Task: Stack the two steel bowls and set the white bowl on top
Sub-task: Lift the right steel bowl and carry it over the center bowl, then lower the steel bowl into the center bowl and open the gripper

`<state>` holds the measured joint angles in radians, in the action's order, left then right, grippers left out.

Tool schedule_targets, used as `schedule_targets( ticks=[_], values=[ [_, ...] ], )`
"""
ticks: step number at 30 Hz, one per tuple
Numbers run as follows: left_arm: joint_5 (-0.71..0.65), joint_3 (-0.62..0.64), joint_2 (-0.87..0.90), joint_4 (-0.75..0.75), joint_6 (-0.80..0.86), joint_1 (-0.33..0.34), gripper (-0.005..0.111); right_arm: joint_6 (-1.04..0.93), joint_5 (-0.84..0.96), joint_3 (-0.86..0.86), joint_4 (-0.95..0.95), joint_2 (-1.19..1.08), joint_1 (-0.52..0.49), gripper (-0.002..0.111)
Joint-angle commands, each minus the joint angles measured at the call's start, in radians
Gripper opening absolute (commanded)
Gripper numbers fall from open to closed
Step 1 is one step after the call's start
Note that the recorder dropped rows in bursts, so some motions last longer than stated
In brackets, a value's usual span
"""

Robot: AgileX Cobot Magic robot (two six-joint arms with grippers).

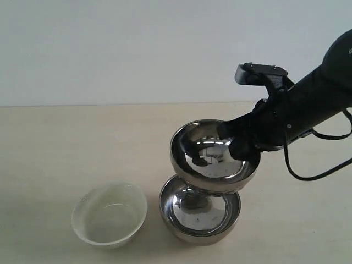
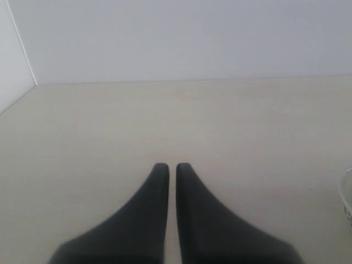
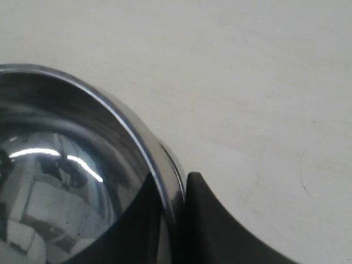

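One steel bowl rests on the table near the front. The other steel bowl hangs tilted just above it, pinched at its right rim by my right gripper, one finger inside and one outside. In the right wrist view the held bowl fills one side, with the gripper shut on its rim. The white bowl sits upright on the table left of the steel bowls. My left gripper is shut with nothing in it, over bare table; it does not show in the exterior view.
A pale wall rises behind the beige table. The right arm's black cable loops beside the arm. A sliver of a pale rim shows at the edge of the left wrist view.
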<state>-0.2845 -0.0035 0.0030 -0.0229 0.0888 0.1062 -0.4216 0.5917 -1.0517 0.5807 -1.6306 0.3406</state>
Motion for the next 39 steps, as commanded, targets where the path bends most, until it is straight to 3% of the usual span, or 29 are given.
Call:
schedule_targets(
  ticks=[1,21,30,39],
  values=[
    [0.007,0.003,-0.003,-0.003,-0.011,0.001,0.004,-0.006,-0.073,0.047,0.002,0.010,0.020,0.000],
    [0.007,0.003,-0.003,-0.003,-0.011,0.001,0.004,-0.027,-0.085,0.097,0.068,-0.046,0.019,0.000],
    [0.006,0.003,-0.003,-0.003,-0.011,0.001,0.004,-0.086,-0.155,0.097,0.083,-0.049,0.119,0.000],
    [0.007,0.003,-0.003,-0.003,-0.011,0.001,0.004,-0.086,-0.180,0.097,0.081,-0.090,0.129,0.000]
  ],
)
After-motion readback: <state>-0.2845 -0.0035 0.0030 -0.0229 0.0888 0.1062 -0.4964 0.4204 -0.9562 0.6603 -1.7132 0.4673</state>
